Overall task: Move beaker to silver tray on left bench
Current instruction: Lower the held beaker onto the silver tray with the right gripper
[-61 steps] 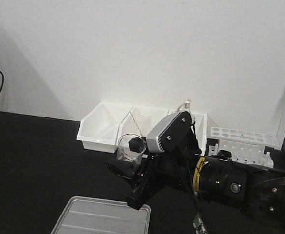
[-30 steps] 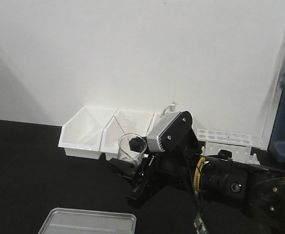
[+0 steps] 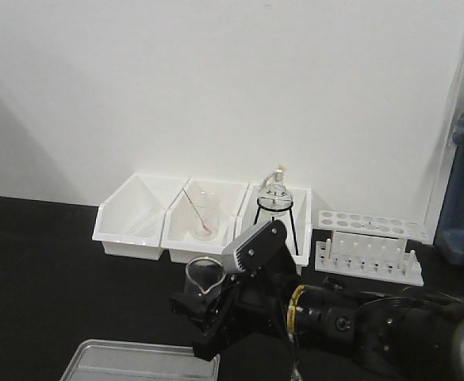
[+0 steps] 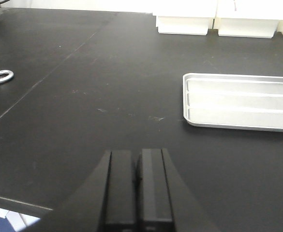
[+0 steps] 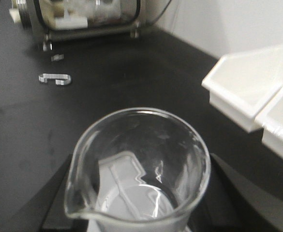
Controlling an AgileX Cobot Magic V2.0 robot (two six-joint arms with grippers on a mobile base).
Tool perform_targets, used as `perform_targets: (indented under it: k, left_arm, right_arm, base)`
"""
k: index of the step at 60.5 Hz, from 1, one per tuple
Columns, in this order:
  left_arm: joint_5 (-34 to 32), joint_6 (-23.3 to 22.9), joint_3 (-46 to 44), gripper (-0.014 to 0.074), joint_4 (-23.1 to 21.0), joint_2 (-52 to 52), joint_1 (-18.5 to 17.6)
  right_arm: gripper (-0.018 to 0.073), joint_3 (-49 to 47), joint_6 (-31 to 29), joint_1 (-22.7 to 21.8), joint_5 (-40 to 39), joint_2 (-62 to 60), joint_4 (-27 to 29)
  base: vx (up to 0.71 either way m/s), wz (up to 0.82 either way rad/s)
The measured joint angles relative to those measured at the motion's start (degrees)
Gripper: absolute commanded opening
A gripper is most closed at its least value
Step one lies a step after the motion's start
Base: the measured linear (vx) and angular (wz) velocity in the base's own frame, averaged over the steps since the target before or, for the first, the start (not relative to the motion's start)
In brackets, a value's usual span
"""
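The carry is in hand, as I judge it: the beaker is gripped and close to its goal but not yet set down. The black worktop (image 3: pixel 41 262) fills the lower half of the front view. The right arm (image 3: pixel 350 325) reaches in low from the lower right of that frame, stretched almost level toward lower centre, with its wrist angled down and to the left.

The silver tray (image 3: pixel 136 361) lies flat at the bottom edge, left of centre, and looks bare. The left wrist view shows it at right of centre, short of the white bins (image 4: pixel 185 19) at the top edge.

The right end effector (image 3: pixel 202 305) pinches the beaker (image 3: pixel 203 278) low on its sides. The glass stands upright and seems empty, its lip toward the lower left of the right wrist view. It sits just above the tray's upper right corner in the front frame. I cannot tell whether it hangs over the rim.

The next move calls for a short shift over the tray, a slow level descent, then release. The left end effector (image 4: pixel 136 188) waits with its fingers pressed together, holding nothing.
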Motion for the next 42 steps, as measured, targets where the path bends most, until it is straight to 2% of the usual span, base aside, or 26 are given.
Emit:
perform_targets:
  k: [22,42]
  left_arm:
    - [0.0,0.0,0.0,0.0001,0.0,0.0,0.0]
    - [0.0,0.0,0.0,0.0001,0.0,0.0,0.0]
  right_arm:
    - [-0.0011,-7.9,-1.6,2.6,-1.6,15.7,0.4]
    - [-0.0004,-10.7,-1.7,5.9,-1.9,25.4,0.6]
  base:
    - [0.0,-0.01]
    - [0.0,0.0]
